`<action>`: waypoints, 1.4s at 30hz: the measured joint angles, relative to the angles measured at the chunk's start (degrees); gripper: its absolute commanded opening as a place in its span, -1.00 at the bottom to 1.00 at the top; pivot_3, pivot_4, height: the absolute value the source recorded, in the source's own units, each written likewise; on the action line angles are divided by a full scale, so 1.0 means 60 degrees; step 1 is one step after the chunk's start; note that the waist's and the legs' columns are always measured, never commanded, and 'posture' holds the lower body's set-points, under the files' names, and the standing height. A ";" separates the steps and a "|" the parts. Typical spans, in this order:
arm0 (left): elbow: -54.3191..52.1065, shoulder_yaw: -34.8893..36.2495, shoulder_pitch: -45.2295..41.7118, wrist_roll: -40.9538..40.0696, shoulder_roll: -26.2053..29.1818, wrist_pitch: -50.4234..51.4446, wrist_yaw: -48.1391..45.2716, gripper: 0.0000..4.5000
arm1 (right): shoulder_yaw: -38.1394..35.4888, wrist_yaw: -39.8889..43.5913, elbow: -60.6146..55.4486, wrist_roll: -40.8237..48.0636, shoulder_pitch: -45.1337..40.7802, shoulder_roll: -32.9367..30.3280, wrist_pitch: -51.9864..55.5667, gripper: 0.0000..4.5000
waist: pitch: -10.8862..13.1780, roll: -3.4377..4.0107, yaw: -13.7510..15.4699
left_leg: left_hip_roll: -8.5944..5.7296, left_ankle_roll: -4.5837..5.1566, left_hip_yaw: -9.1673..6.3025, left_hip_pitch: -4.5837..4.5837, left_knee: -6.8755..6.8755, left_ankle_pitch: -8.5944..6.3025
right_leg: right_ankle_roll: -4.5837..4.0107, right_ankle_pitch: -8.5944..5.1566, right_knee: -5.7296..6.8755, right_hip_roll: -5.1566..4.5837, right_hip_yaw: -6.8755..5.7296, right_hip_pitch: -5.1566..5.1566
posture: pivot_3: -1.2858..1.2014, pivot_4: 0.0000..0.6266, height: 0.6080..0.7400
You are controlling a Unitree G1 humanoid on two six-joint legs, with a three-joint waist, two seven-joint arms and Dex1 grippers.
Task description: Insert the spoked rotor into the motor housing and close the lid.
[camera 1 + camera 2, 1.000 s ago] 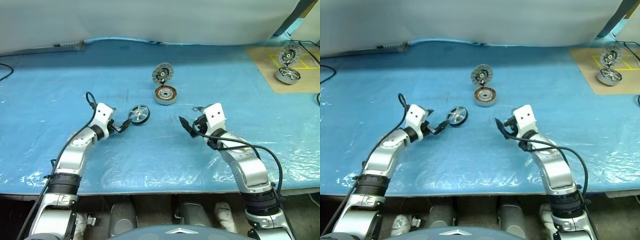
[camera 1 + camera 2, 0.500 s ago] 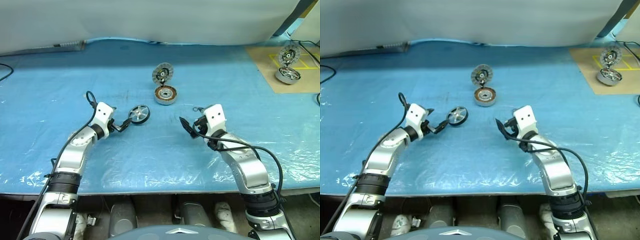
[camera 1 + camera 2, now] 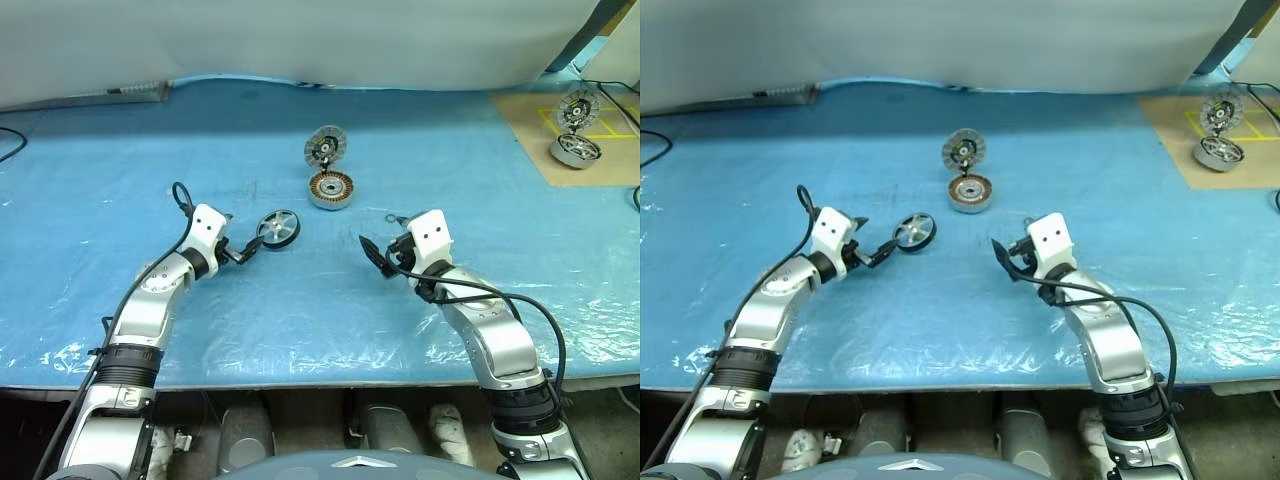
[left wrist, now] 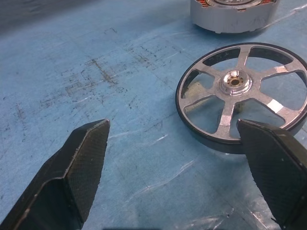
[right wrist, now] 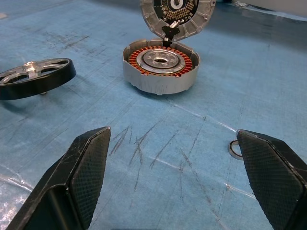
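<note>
Left gripper (image 3: 247, 251) spread wide, holding nothing, hovering low over blue plastic sheet (image 3: 300, 310). Black fingers (image 4: 72, 177) apart in left wrist view, with rotor (image 4: 242, 96) lying flat just ahead, nearer one fingertip than the other, not clamped. Six silver spokes, dark rim, small bright hub at centre. Whether fingertip touches rim: cannot tell.

Beyond rotor, further out from left gripper and toward right arm's side: housing (image 3: 331, 189), squat silver cup with copper-orange winding ring and silver hub, sitting upright on sheet. Lid (image 3: 324, 146) hinged at far edge of housing, standing open and nearly upright, striped ring facing back toward robot.

Right gripper (image 3: 372, 253) likewise spread wide and empty, low over sheet, well apart from left gripper. Straight ahead of its fingers (image 5: 76, 177): housing with raised lid, clear gap of scratched sheet between. Rotor off to left-arm side of that gripper. Small metal ring (image 5: 235, 148) lying flat on sheet close beside one right fingertip.

Far off beyond right gripper, at table's far right corner: brown board (image 3: 570, 140) with yellow markings, bearing second small motor (image 3: 575, 150) with its lid raised too.
</note>
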 measured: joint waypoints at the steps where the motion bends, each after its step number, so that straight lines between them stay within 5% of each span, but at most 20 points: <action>1: 0.0000 0.0000 0.0000 0.0000 0.0000 0.0000 -0.0001 1.00 | 0.0000 0.0001 0.0000 0.0000 0.0000 0.0000 0.0000 0.97 | 0.0000 0.0000 0.0000 | 0.0000 0.0000 0.0000 0.0000 0.0000 0.0000 | 0.0000 0.0000 0.0000 0.0000 0.0000 0.0000 | 0.03 -0.52 1.00; 42: -0.0053 -0.0006 0.0089 0.0010 -0.0022 0.0000 -0.0007 1.00 | 0.0005 0.0103 -0.0002 -0.0033 0.0001 0.0018 -0.0030 0.97 | 0.0000 0.0000 0.0000 | 0.0000 0.0000 0.0000 0.0000 0.0000 0.0000 | 0.0000 0.0000 0.0000 0.0000 0.0000 0.0000 | 0.03 -0.52 1.00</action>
